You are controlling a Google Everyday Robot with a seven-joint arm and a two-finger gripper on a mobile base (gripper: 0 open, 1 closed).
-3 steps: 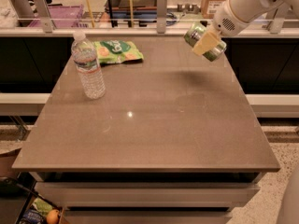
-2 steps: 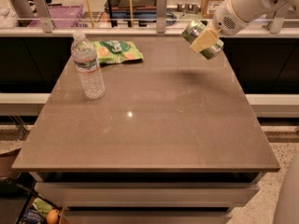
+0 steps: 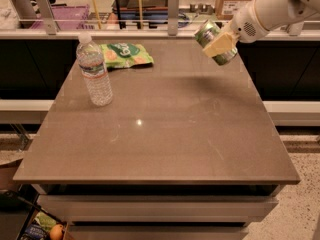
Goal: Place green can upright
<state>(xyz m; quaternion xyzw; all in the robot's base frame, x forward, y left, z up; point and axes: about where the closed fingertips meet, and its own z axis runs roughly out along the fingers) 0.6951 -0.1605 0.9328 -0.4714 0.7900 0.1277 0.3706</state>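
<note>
Pincer grips the green can in the air above the worktop's far right corner, tilted (not yet upright). Released at that slant, it would likely topple and roll off the right edge.

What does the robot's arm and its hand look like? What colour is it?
The arm is smooth, round and white, like a thick tube, with a round patch of small dark dots near its end. No cables show. The gripper, up over the table's far right corner, has a flat, pale yellow finger lying across the green can.
</note>
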